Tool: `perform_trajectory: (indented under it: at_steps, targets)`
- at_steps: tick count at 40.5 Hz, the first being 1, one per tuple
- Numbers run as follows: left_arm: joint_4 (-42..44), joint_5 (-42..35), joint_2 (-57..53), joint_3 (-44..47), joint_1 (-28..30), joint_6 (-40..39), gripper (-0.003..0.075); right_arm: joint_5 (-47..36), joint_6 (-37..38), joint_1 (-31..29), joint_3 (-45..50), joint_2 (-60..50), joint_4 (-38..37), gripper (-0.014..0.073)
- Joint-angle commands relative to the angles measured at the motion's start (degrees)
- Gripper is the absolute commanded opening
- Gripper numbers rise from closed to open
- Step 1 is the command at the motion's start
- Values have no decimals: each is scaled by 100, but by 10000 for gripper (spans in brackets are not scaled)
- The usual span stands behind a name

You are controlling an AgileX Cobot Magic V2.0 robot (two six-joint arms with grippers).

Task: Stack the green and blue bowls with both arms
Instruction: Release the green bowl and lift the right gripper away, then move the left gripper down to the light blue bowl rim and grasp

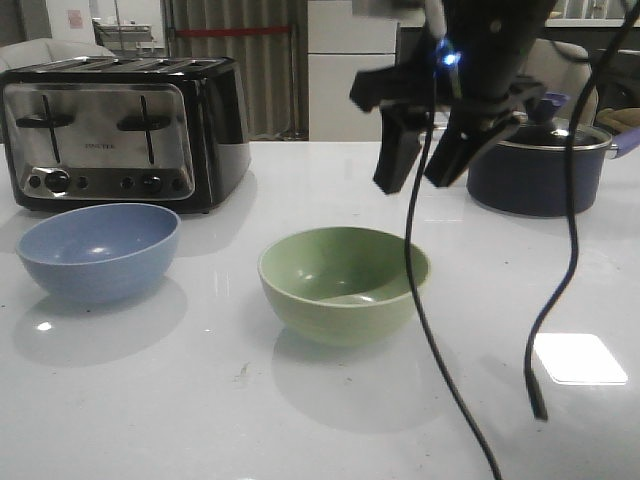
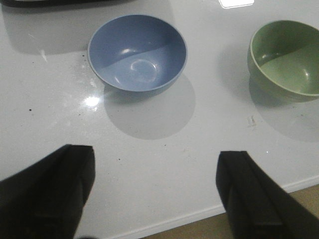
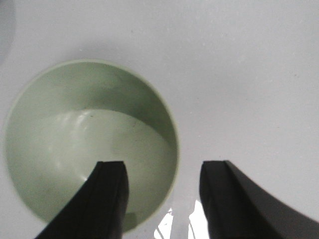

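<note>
Your right gripper hangs spread wide above the green bowl, whose near rim lies between its fingers — moving away from the bowl. Your left gripper, open wider and empty, has the blue bowl ahead of its fingers — untouched.

Black right claw with two tapered matte fingers, small blue light above, thin black cables dangling
</note>
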Motion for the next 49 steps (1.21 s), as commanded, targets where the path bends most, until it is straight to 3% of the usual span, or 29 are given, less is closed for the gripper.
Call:
perform_trajectory:
  at_steps: [1, 13, 27, 36, 49]
  targets:
    - [-59, -384, 18, -178, -49, 0, 562, -63, -370, 147, 130, -868, 61, 450]
    - [-59, -384, 18, -178, -49, 0, 562, -44, -442, 376, 1506, -2828, -107, 450]
    - [-59, -384, 18, -178, -49, 0, 562, -50, 75, 351, 3060, -4797, -378, 450]
    - [-59, -427, 18, -178, -49, 0, 562, -62, 236, 351, 3738, -5530, -475, 450]
    - [-16, -134, 165, -512, -49, 0, 562, 12, 236, 351, 3840, -5702, -475, 450]
